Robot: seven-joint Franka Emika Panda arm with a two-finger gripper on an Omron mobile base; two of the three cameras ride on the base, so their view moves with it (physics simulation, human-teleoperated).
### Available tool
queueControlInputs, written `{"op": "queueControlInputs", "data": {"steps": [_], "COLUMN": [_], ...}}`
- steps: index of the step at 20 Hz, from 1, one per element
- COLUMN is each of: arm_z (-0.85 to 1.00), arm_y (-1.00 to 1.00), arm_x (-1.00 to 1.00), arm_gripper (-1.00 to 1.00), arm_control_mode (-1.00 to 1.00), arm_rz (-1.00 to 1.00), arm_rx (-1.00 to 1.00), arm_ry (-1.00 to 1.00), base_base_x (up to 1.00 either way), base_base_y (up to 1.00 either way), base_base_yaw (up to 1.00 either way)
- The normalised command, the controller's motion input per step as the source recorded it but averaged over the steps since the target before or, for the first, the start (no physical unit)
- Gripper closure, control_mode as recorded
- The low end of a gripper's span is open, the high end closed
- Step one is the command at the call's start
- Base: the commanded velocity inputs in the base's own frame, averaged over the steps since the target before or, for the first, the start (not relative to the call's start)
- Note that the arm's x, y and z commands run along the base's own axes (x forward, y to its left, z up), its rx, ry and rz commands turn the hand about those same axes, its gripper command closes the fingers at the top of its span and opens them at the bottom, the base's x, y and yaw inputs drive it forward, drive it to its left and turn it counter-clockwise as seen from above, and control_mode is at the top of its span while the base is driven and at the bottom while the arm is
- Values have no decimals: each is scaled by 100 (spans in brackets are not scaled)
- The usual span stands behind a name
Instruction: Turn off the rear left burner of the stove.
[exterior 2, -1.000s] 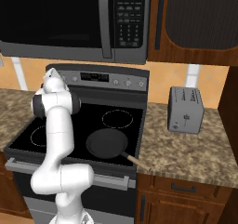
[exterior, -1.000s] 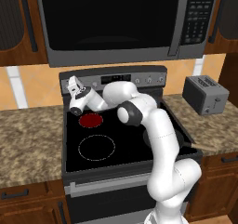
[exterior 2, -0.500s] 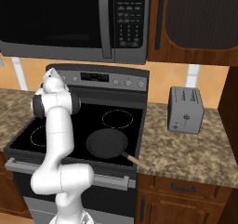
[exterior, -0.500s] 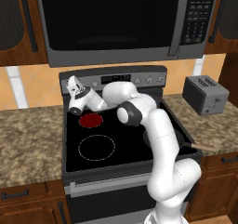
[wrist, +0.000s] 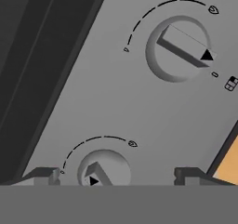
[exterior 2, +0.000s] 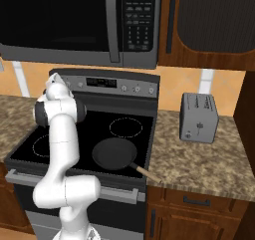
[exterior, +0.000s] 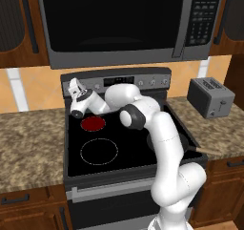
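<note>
The stove (exterior: pixel 114 150) sits between two stretches of worktop (exterior: pixel 28 138), below the microwave (exterior: pixel 124 24). Its grey back panel (exterior: pixel 143 81) carries the knobs. The rear left burner (exterior: pixel 93 123) lies on the left half of the black glass, behind the larger outlined circle (exterior: pixel 99 151), and glows solid red, so it is judged to be on. A frying pan (exterior 2: pixel 114 153) rests on the front right of the glass, and a toaster (exterior 2: pixel 198 117) stands on the right worktop.

Step in hand: approach to the control knob. The arm reaches over the burner to the left end of the back panel. The fingers (exterior: pixel 75 86) stand wide apart and hold nothing.

In the hand view, two knobs appear on the panel. The nearer knob (wrist: pixel 103 170) lies between the finger tips (wrist: pixel 46 175), not yet gripped. The farther knob (wrist: pixel 180 49) is well apart from them.

Next move, as judged: advance until the tips bracket the nearer knob's ridge, close on it, then rotate to the off mark. Which knob governs the rear left burner cannot be confirmed from the markings.
</note>
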Motion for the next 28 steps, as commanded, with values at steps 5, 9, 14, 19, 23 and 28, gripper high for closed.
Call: {"op": "queueControlInputs", "data": {"steps": [5,9,14,19,23,28], "arm_z": [2,0,0,-2,-6,-1], "arm_y": [-14,-15,0,0,0,0], "arm_x": [-6,-2,16,10,1,0], "arm_gripper": [100,100,100,100,100,100], "arm_control_mode": [-100,-100,-100,-100,-100,-100], "arm_rz": [0,0,0,-3,-10,-7], "arm_rx": [0,0,0,9,21,21], "arm_ry": [-1,-1,3,1,0,0], "base_base_x": [0,0,0,0,0,0], "base_base_y": [0,0,0,0,0,0], "base_base_yaw": [0,0,0,0,0,0]}}
